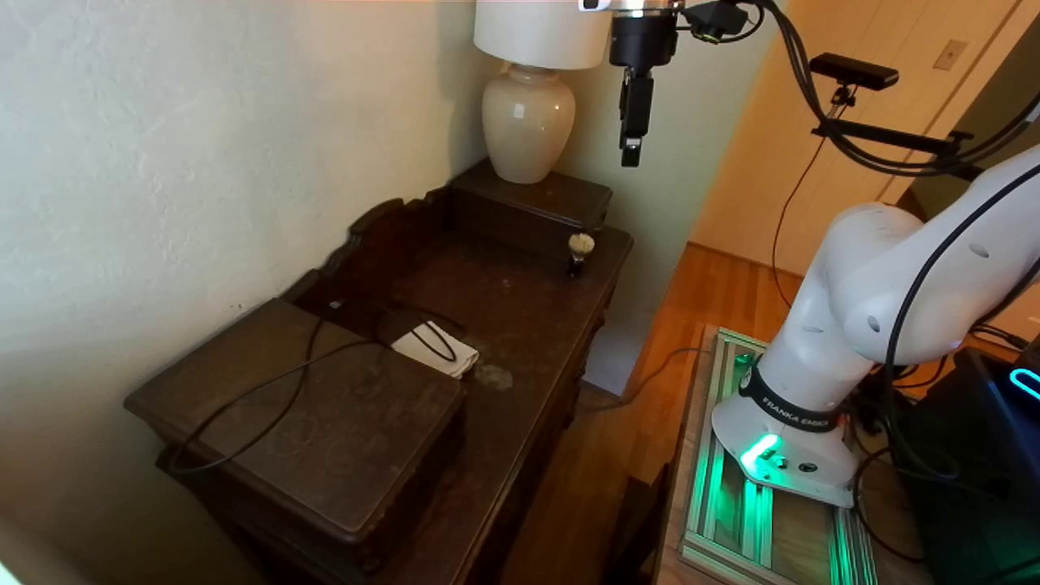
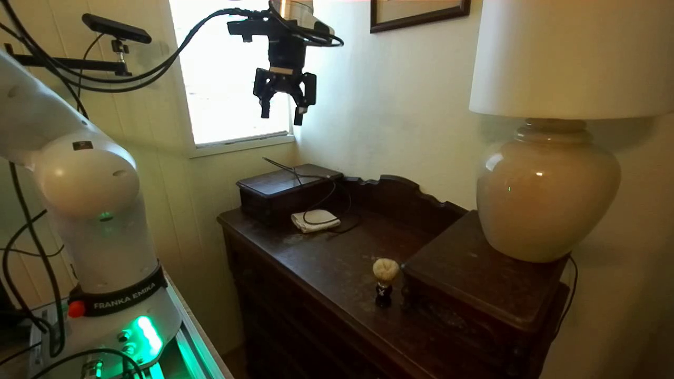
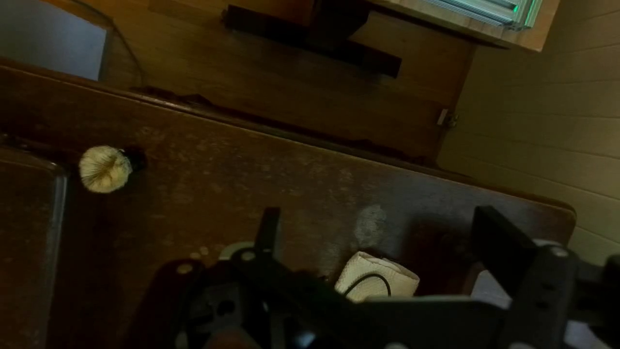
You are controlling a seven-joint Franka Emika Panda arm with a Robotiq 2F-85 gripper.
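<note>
The pincer hangs high over the tabletop, its fingers spread and nothing between them. The likeliest trouble is a snag: a black cable loops across the cloth below, so a finger coming down there could hook it and drag both. The cloth is folded and looks low, so going slightly too deep might jam the fingertips against the tabletop. In the wrist view it shows in the span between the fingers, toward the lower edge, partly hidden by the pincer itself; it lies well below, touching neither finger. In both exterior views it sits beside a box, whose raised edge a sideways approach could strike; whether cloth and box touch is hard to tell. Farther out, the brush stands upright, bristles up, on a small handle; a careless sweep would probably topple it. Beyond it the lamp rises from a second box, tall enough, I judge, for the arm to bump if it swings that way.
</note>
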